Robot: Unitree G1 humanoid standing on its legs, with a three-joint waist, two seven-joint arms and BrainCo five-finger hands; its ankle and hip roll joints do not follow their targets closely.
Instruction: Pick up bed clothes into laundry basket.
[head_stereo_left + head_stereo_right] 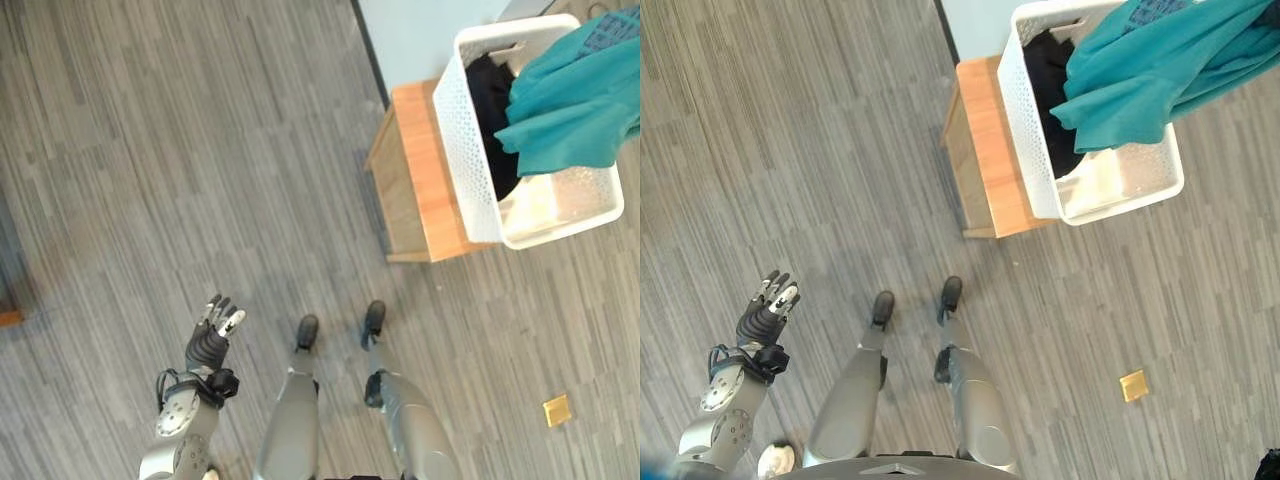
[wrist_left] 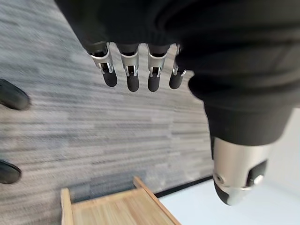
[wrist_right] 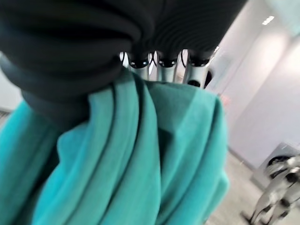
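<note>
Left hand (image 1: 212,335): hanging low at the robot's left side over the grey plank floor (image 1: 150,180), well apart from the basket. Its fingers (image 2: 132,77) are reaching out nearly straight in a loose row, the thumb (image 2: 234,173) standing apart from them; nothing is lying between them and they are touching nothing.

Right hand (image 3: 70,51): showing in its own wrist view, where teal cloth is bunching right up against the dark ribbed cover. The fingers (image 3: 161,65) are curling over the top of the gathered folds and pressing into them, so the hand is gripping the cloth.

Teal cloth (image 1: 575,95): the bed clothes, hanging in a thick fold from the right hand over the right side of the basket, partly spilling down inside it and partly trailing out past the rim toward the robot's right.

Laundry basket (image 1: 465,150): white, perforated walls, sitting on the low wooden stand and overhanging its right edge. A dark garment (image 1: 490,100) is lying inside against the left wall, beside the teal cloth.

Wooden stand (image 1: 420,180): light wood, standing on the floor against a pale wall.

Small yellow square (image 1: 557,410): lying flat on the floor, near the robot's right side.
</note>
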